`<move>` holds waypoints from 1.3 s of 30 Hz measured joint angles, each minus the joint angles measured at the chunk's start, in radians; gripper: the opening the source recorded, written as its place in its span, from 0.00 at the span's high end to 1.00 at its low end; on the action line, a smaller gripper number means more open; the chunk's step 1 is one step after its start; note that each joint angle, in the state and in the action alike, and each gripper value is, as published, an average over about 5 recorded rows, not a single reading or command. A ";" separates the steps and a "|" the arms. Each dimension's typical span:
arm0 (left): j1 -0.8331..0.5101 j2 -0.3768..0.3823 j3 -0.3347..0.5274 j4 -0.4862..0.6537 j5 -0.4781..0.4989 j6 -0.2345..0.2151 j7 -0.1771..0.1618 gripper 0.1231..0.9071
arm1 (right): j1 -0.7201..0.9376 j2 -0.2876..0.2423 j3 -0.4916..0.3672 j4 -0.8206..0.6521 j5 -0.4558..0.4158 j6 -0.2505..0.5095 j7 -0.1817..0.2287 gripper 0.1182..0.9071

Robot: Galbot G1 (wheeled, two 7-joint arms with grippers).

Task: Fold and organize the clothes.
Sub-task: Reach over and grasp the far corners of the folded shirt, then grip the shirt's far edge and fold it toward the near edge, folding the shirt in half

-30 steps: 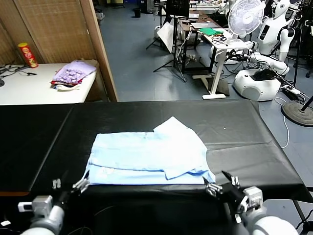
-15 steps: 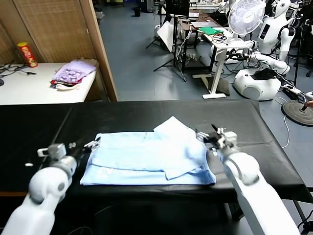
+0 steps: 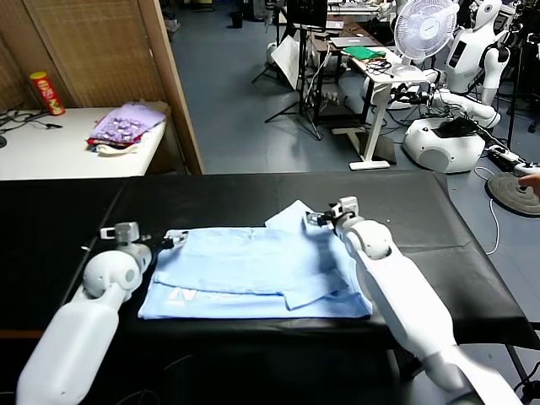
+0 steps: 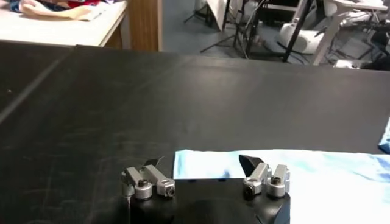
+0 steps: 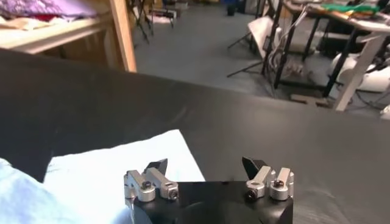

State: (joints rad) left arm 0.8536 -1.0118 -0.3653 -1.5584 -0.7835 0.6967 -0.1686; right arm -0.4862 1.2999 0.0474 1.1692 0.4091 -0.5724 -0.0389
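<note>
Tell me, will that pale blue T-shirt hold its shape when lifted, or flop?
The pale sky-blue short-sleeved T-shirt will probably flop: it lies flat in thin folded layers on the black table. It looks light, so lifting one corner would likely peel a layer up. Pushed, it would likely bunch rather than slide.

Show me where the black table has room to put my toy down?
Bare black table lies behind the blue T-shirt, and beyond either end of it. The shirt's far corners are crowded: the left gripper and right gripper sit there.

One T-shirt [image 3: 253, 272], two tools, one table [image 3: 405, 219], one purple cloth heap [image 3: 126, 125].
</note>
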 joint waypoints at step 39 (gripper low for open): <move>0.268 0.062 -0.129 -0.314 0.123 -0.075 0.041 1.00 | -0.474 -0.207 0.205 0.701 0.153 -0.140 0.128 1.00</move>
State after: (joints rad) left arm 1.1218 -0.9496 -0.4945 -1.8727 -0.6601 0.6216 -0.1279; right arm -0.9604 1.0929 0.2520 1.8698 0.5621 -0.7124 0.0892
